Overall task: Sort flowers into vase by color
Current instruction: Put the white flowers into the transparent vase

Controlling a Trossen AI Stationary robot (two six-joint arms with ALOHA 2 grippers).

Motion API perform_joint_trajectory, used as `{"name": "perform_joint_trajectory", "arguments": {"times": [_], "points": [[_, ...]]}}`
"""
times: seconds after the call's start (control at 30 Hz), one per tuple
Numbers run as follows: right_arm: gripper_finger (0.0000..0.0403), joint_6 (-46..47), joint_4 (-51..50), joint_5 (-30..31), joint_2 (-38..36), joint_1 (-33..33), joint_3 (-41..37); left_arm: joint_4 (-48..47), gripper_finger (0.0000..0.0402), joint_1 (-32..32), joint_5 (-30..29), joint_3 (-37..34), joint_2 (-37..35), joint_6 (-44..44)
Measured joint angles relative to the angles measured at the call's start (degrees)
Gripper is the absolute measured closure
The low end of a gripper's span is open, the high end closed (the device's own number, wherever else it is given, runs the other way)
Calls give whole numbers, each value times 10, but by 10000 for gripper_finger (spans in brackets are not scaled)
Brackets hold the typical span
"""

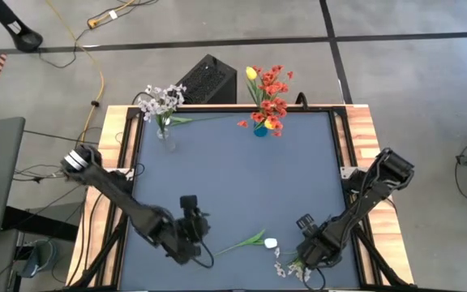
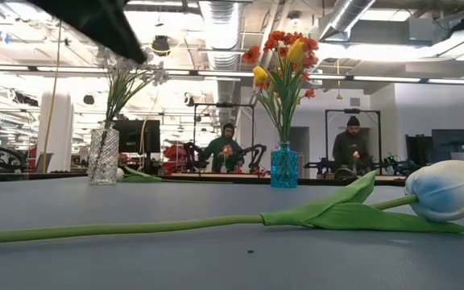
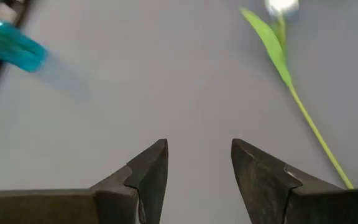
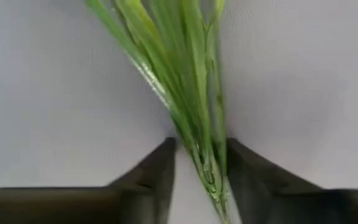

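Between the fingers of the right gripper (image 4: 199, 163), green stems (image 4: 191, 112) lie near the table's front edge. Nearby, a white tulip (image 1: 269, 242) is seen flat beside the empty, parted left gripper (image 3: 199, 163).

2 vases on the bench (image 1: 233, 186): 1 clear glass vase (image 1: 165, 136) w/ whitish sprigs (image 1: 160, 101), 1 blue vase (image 1: 260, 128) w/ red blossoms (image 1: 272, 89) plus yellow buds, at least 2. 2 white tulips (image 1: 270, 242) lying flat, 1 whitish sprig (image 1: 286, 266) near one. 2 arms. 2 people (image 2: 228, 145) in the room behind
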Motion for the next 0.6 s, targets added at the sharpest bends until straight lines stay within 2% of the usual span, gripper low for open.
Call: {"name": "perform_joint_trajectory", "arguments": {"times": [0.17, 0.37, 0.5, 0.6], "points": [[366, 0, -5, -2, -15, 0, 14, 74, 235, 15, -12, -67, -94, 21], [366, -4, -41, -49, -84, 1, 41, 151, 235, 18, -51, -159, -203, -12], [367, -6, -14, 5, -161, -11, 70, 278, 235, 18, -41, -234, -258, -4], [370, -4, 63, 72, -222, -43, 71, 412, 235, 18, -26, -292, -275, 11]]}}
